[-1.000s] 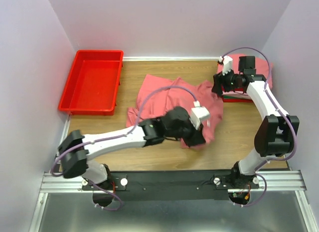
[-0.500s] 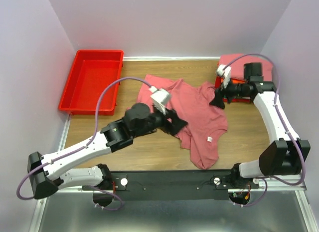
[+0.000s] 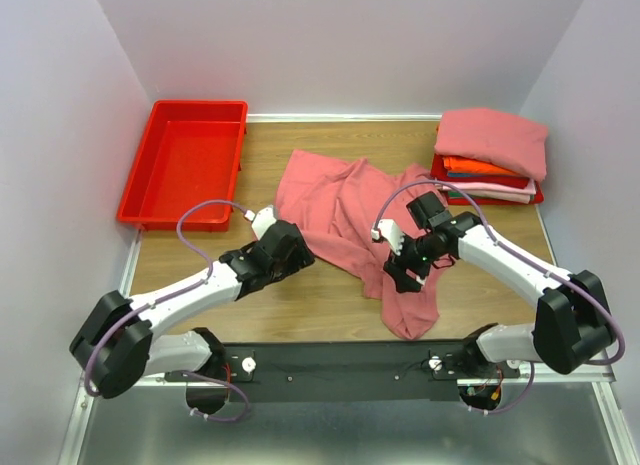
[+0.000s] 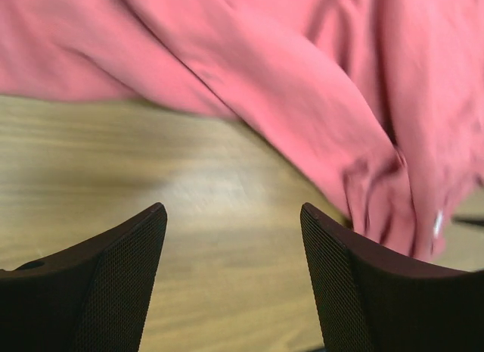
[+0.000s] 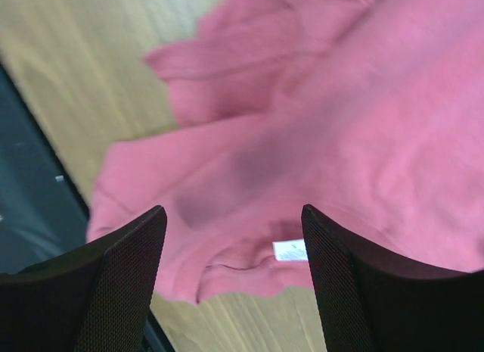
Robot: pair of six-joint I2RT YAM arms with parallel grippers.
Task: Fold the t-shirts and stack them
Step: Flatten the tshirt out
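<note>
Red plastic bin: at the far-left of the wooden counter, well apart from the loose cloth.
Left fingers: spread wide and holding nothing, low over bare wood just beside the shirt's near-left edge.
Salmon-pink cloth t-shirt: lies crumpled mid-counter, one part trailing toward the near edge, small white neck tag showing.
Right fingers: spread wide and empty, above the shirt's near part, by the tag.
Stack of folded t-shirts: in the far-right corner, a pink one on top.
</note>
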